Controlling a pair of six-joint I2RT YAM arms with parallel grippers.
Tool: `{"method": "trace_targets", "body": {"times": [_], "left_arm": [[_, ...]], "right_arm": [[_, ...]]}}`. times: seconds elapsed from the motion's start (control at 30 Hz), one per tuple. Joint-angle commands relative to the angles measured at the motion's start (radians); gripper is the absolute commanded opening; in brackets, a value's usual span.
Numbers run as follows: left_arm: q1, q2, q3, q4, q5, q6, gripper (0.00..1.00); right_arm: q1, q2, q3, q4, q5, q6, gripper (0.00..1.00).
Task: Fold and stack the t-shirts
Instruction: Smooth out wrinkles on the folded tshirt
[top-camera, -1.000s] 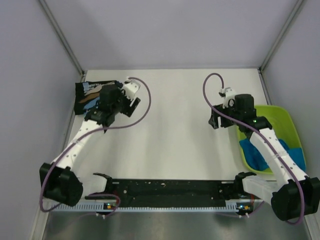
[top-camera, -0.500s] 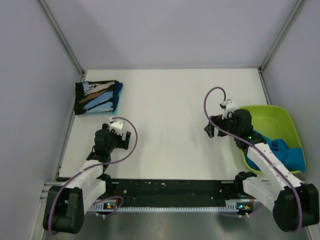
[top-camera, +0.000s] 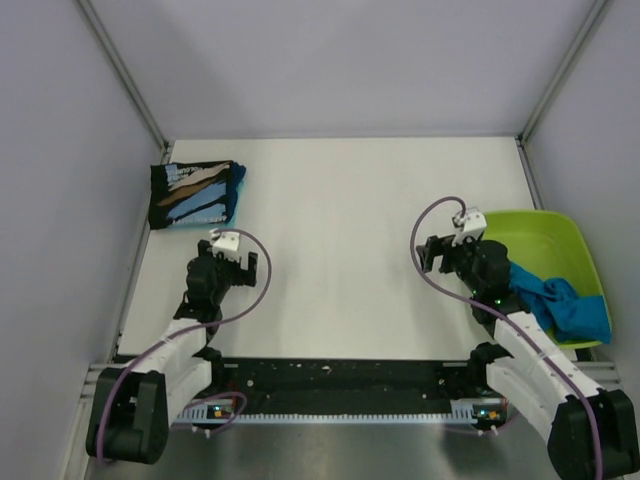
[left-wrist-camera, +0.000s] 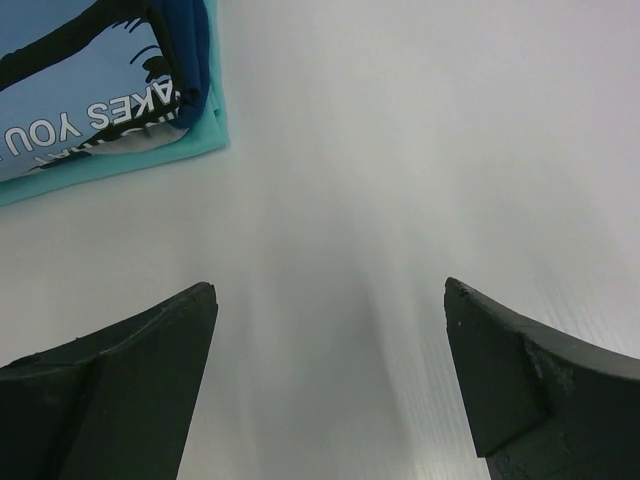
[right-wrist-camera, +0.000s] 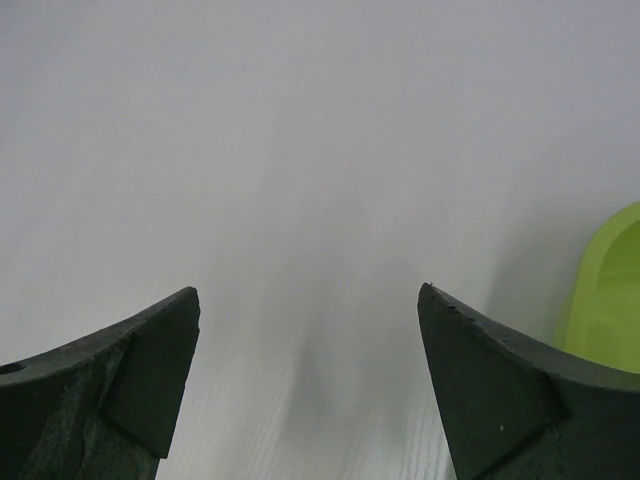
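Folded black cloth t-shirt (top-camera: 193, 194) with tan and light-blue print: white table (top-camera: 340, 210), far-left corner. Crumpled bright blue t-shirt (top-camera: 562, 306): inside lime-green plastic tub (top-camera: 532, 224). Left gripper (left-wrist-camera: 328, 290), right gripper (right-wrist-camera: 306, 293): jaws wide, holding nothing, above the table.

From above, a white bench (top-camera: 340, 210) sits between pale walls. A folded black t-shirt (top-camera: 190, 195) with tan and light-blue print lies in its far left corner, and a blue edge (top-camera: 237, 190) shows along the shirt's right side. At the right edge of the bench stands a lime-green tub (top-camera: 545, 232), with a crumpled bright blue t-shirt (top-camera: 562, 306) in its near part. The left gripper (top-camera: 222, 264) hangs over bare bench, near the folded shirt but apart from it. The right gripper (top-camera: 452, 250) is just left of the tub's rim, also over bare bench. Purple cables loop from both wrists. Both grippers' jaws stand wide open.
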Motion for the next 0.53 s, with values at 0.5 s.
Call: {"method": "trace_targets", "body": {"times": [0.5], "left_arm": [[0.006,0.032,0.063,0.042,-0.05,-0.035,0.99]], "right_arm": [[-0.006,0.002,-0.02,0.086,0.046,-0.035,0.89]]}}
